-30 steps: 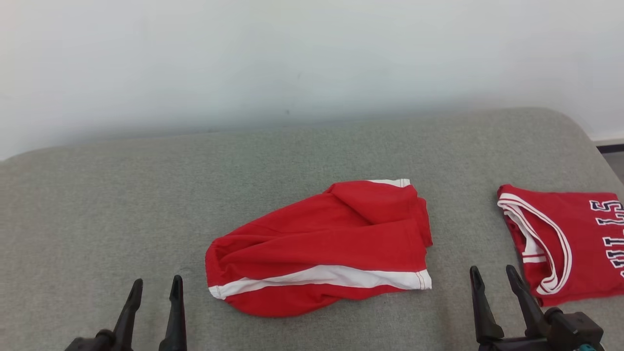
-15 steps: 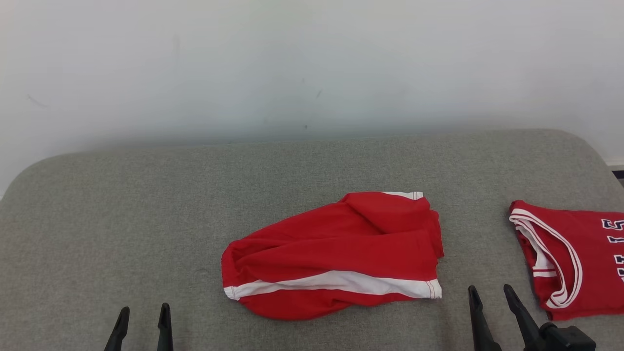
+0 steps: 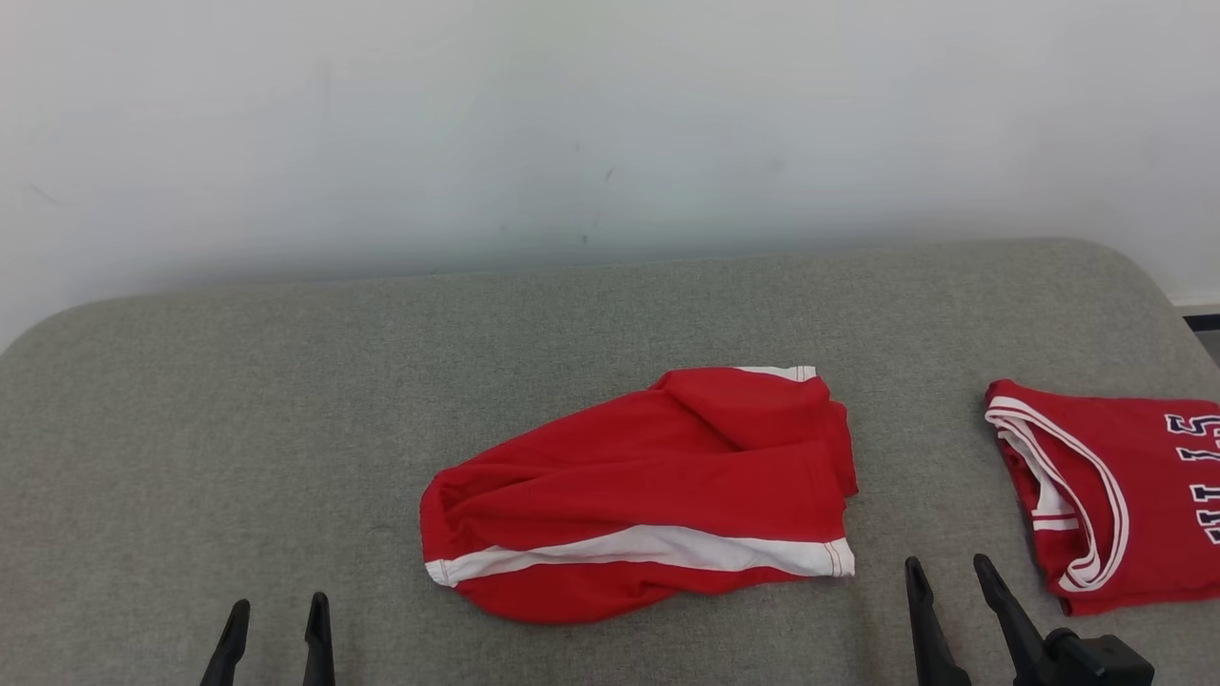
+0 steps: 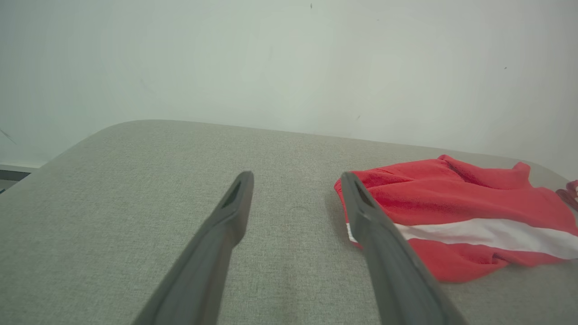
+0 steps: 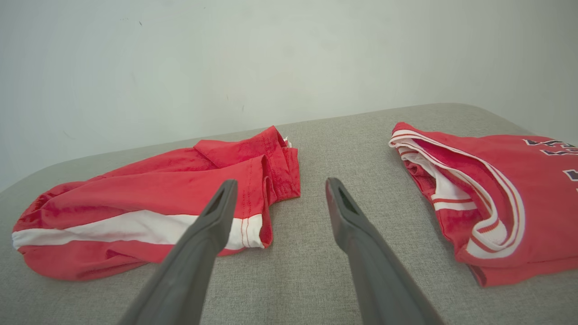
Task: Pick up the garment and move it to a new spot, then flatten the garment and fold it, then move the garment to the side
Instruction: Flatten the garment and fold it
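The garment (image 3: 639,486) is a crumpled red piece with a white stripe, lying in a heap at the middle of the grey padded surface (image 3: 286,400). My left gripper (image 3: 277,602) stands open at the lower left, clear of the cloth and holding nothing. In the left wrist view the garment (image 4: 451,203) lies just right of the open left gripper (image 4: 296,176). My right gripper (image 3: 946,562) is open at the lower right, a little to the right of the garment's striped hem. The right wrist view shows the garment (image 5: 135,198) left of the open right gripper (image 5: 281,181).
A second red top with white trim and dark lettering, the jersey (image 3: 1115,495), lies flat at the right edge, also visible as the jersey (image 5: 496,180) right of my right fingers. A pale wall (image 3: 572,124) runs behind the surface. Bare grey padding spreads to the left.
The head camera has tilted, so the whole picture has shifted and both grippers show lower in it. The garment and jersey lie as before. Both grippers stay open.
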Motion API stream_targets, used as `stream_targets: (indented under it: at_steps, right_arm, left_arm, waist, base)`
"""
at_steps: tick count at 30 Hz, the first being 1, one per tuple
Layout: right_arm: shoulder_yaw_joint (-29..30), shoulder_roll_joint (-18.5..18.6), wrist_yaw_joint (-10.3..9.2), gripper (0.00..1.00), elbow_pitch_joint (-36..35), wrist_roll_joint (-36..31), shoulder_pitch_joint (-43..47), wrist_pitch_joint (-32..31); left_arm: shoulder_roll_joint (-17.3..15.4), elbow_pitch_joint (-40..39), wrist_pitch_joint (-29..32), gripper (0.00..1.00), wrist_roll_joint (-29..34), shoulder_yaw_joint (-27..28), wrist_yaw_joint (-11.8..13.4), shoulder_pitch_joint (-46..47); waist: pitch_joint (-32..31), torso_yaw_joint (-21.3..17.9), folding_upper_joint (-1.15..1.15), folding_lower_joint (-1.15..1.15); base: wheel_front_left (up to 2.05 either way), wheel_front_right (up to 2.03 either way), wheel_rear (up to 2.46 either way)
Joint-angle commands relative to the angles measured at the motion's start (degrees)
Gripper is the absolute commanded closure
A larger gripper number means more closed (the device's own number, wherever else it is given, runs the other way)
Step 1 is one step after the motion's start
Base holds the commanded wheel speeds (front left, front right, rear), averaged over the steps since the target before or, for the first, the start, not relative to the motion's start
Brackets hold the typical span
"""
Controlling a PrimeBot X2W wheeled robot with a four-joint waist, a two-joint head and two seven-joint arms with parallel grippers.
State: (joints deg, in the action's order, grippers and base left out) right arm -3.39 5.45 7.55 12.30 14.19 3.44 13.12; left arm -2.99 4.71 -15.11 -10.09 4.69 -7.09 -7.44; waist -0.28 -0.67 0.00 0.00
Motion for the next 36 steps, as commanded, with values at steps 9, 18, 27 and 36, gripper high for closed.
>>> stream_targets:
  at_steps: [9, 18, 27, 36]
  right_arm:
    - [-2.84, 0.94, -0.13, 0.00, 1.74, 0.91, -2.14, -3.21]
    - [-8.41, 2.60, -0.13, 0.00, 9.73, 1.54, -11.21, -12.82]
    - [-13.36, 3.40, -0.13, 0.00, 16.85, 3.76, -18.16, -12.92]
    - [-16.94, 4.19, -0.13, 0.00, 19.66, 6.07, -20.08, -11.08]
  left_arm:
    - [0.13, 4.00, 0.00, 0.00, -0.11, -1.59, -0.36, 1.79]
    - [-0.28, 20.08, 0.01, 0.00, -0.45, -9.45, -0.29, 12.12]
    - [-1.13, 31.55, 0.01, 0.00, -3.59, -14.61, -0.30, 22.31]
    - [-2.03, 32.88, 0.01, 0.00, -5.74, -15.65, -0.31, 23.13]
  waist:
    - [0.36, 0.00, 0.00, 0.00]
    - [3.20, -0.15, 0.00, 0.00]
    - [6.23, -0.65, 0.00, 0.00]
    - [6.72, -0.98, 0.00, 0.00]
  base:
    - [0.00, 0.00, 0.00]
    - [0.00, 0.00, 0.00]
    - [0.00, 0.00, 0.00]
    - [0.00, 0.00, 0.00]
